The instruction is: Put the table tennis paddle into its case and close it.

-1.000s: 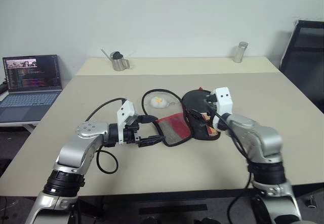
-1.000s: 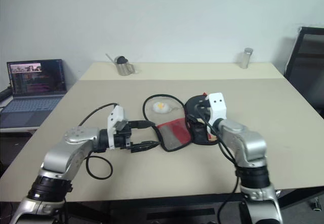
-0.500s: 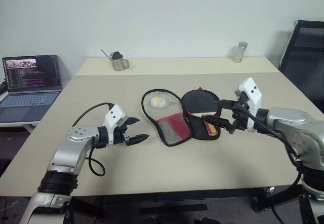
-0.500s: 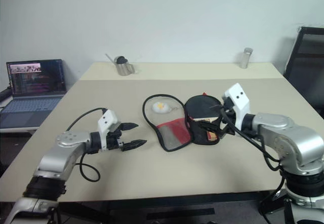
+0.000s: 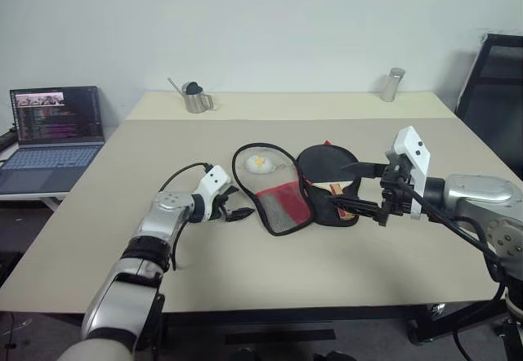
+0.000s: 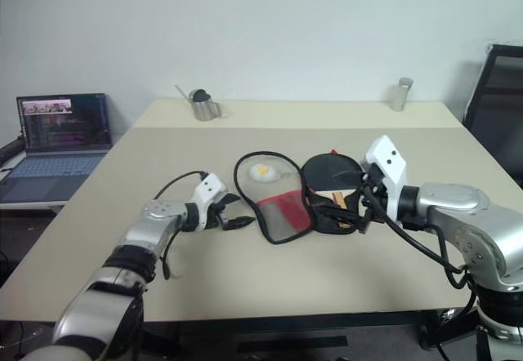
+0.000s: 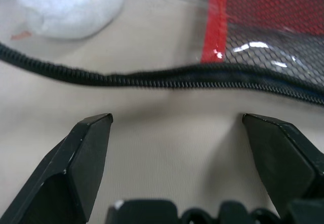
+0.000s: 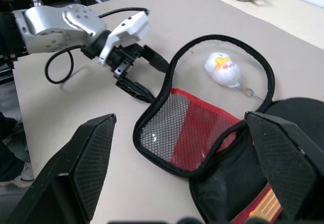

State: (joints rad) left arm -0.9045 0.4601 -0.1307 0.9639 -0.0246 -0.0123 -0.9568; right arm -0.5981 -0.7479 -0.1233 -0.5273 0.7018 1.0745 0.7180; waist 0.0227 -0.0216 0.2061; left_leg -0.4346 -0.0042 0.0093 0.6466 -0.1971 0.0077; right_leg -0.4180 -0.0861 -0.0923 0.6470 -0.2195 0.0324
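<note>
The case point(image 5: 286, 202) is lying unzipped in the middle of the table point(image 5: 245, 271), its mesh flap with the red part folded toward the left gripper point(image 5: 233, 204), whose fingers are standing apart just beside the zipper edge. The flap may slide away if pushed. The paddle point(image 5: 331, 169) is lying in the black half, its handle toward the right gripper point(image 5: 359, 189), also spread wide.

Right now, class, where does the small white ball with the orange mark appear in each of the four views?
Left eye view: white ball mid-table, ringed by the case's zipper edge.
Right eye view: same spot.
Left wrist view: just beyond the zipper edge.
Right wrist view: inside the zipper edge's loop.
Shared landmark: the zipper edge.
</note>
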